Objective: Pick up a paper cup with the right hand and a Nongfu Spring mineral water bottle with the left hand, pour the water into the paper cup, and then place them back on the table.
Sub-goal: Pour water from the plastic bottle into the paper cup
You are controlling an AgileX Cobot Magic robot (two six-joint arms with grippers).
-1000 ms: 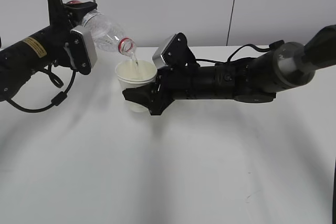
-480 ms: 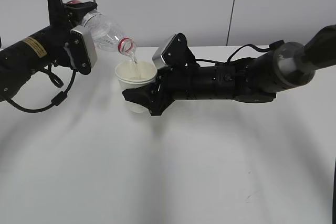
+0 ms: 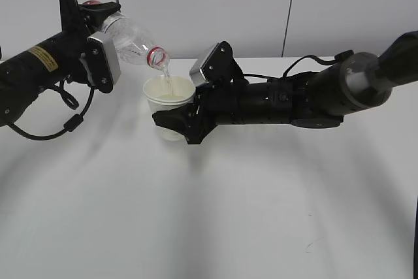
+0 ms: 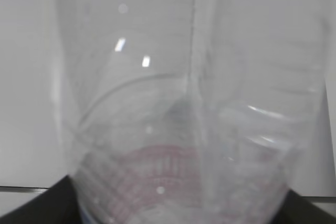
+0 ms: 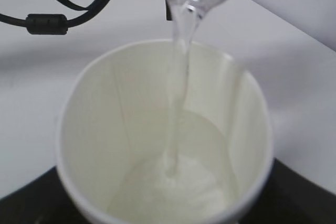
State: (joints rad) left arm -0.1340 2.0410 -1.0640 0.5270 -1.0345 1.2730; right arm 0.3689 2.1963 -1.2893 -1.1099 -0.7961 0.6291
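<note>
Currently the left hand (image 3: 98,37) grips the tilted Nongfu Spring mineral water bottle (image 3: 130,40), mouth toward 4 o'clock. The water (image 5: 178,87) streams into the paper cup (image 3: 168,106), clamped above the table (image 3: 248,213) by the right hand (image 3: 186,119).

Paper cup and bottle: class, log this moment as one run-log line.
phase: pouring | left hand: tilts bottle | water: streaming into paper cup | right hand: holds cup above table

The left hand (image 3: 98,44) is gripping the Nongfu Spring mineral water bottle (image 3: 130,40) tilted mouth-down — the water (image 3: 167,78) is streaming into the paper cup (image 3: 168,106), which the right hand (image 3: 179,124) is clamping above the table (image 3: 209,213).
</note>
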